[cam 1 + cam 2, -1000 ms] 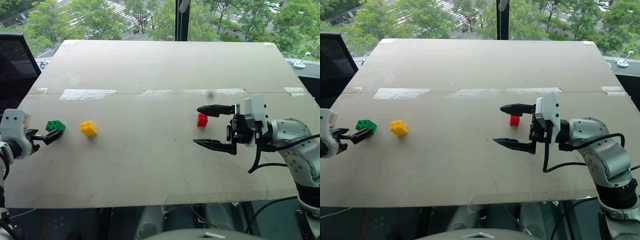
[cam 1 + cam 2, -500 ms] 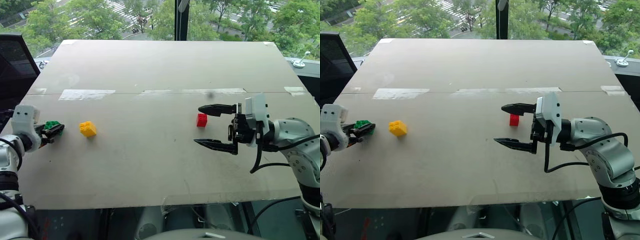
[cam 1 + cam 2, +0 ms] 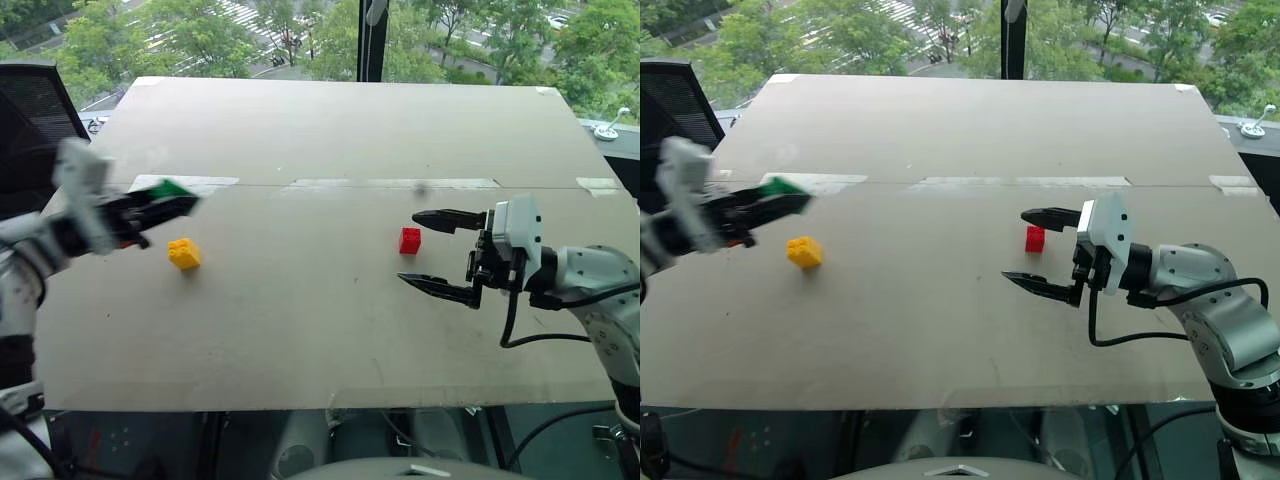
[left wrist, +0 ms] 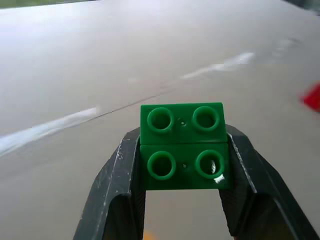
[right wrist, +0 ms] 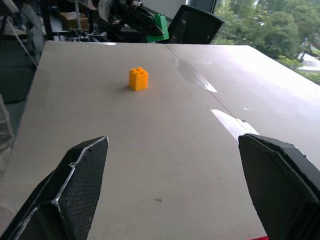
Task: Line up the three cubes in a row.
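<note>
Since 1 second ago the green cube (image 4: 183, 146) has left the board: then it sat near the left edge, just left of the yellow cube (image 3: 184, 253), with the left gripper (image 3: 172, 204) spread around it. Now that gripper is pinching the green cube between its 2 black fingers and carries it in the air, above and slightly behind the yellow cube, heading inward over the board (image 3: 320, 330). In the left wrist view the cube sits squarely in the pinch, its 4 studs facing the camera. Neither the yellow cube nor the red cube (image 3: 410, 240) has shifted on the board.

On the other side, the right gripper (image 3: 440, 252) hovers with its fingers spread wide, pointing across the board toward the left, holding nothing. Its far finger looks to be just beside the red cube, its near finger well in front of it; but the cube lies on the board below them, not between them.

As a judgement of progress: 1 of 3 cubes is picked up, 0 are placed in a row. Yellow and red stand well apart, at roughly the same depth on the board. What seems left is to set the green cube down in line with the other 2, and perhaps to close the spacing so the row reads clearly.

No brand, label or readable writing shows on the cubes, the grippers or the board; only pale tape strips (image 3: 395, 184) cross the surface
</note>
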